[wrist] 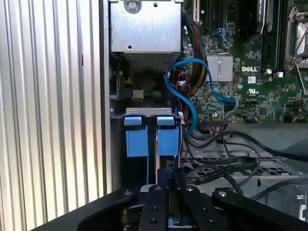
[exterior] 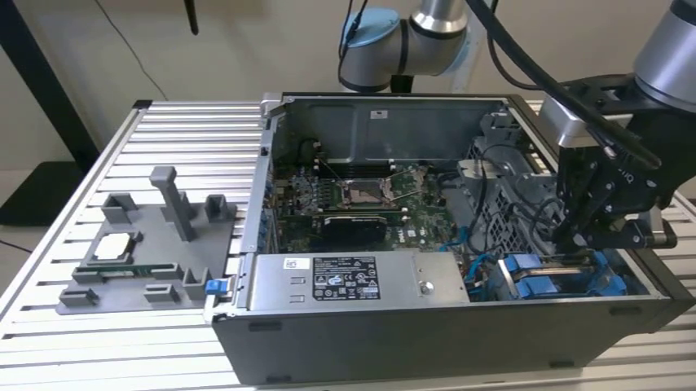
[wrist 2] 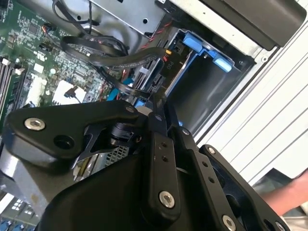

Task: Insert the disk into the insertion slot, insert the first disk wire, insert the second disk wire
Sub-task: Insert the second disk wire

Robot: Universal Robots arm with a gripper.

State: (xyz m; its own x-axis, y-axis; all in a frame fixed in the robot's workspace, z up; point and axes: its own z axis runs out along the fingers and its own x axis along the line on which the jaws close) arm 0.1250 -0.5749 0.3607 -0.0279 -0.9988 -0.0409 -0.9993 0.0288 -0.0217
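End effector (exterior: 592,244): you see it low over the insertion slot (exterior: 566,277), closed; disk-seating step; alignment with the blue carriers (wrist: 151,139) required.

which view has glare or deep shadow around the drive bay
Exterior view: even light, though the gripper hangs over a shadowed corner of the computer case. Second wrist view: the empty bay is dark inside. First wrist view: the slatted table looks bright, slightly washed out.
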